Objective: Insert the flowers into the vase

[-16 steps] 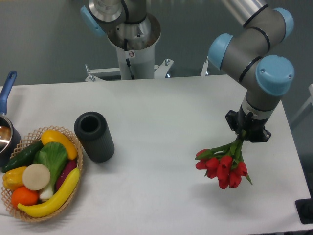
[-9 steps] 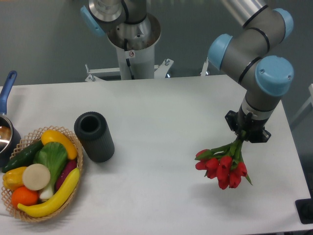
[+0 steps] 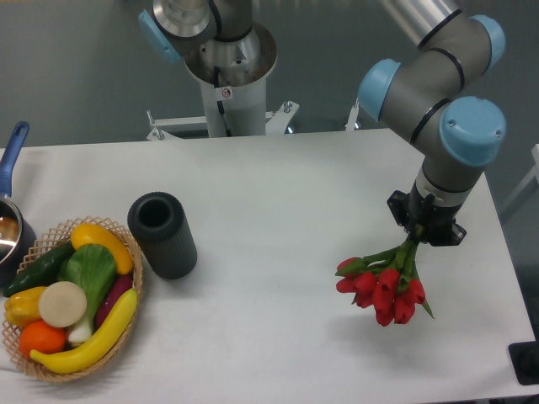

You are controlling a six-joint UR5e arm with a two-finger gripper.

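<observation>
The flowers (image 3: 381,287), a bunch of red tulip buds on green stems, hang heads-down over the right side of the table. My gripper (image 3: 418,233) is shut on their stems from above, its fingers mostly hidden under the wrist. The vase (image 3: 162,234), a dark ribbed cylinder with an open round mouth, stands upright at the left-centre of the table, far to the left of the flowers.
A wicker basket (image 3: 53,236) of vegetables and fruit sits at the front left, touching the vase's side. A blue-handled pot (image 3: 12,218) stands at the left edge. The arm's base (image 3: 227,67) rises behind the table's back edge.
</observation>
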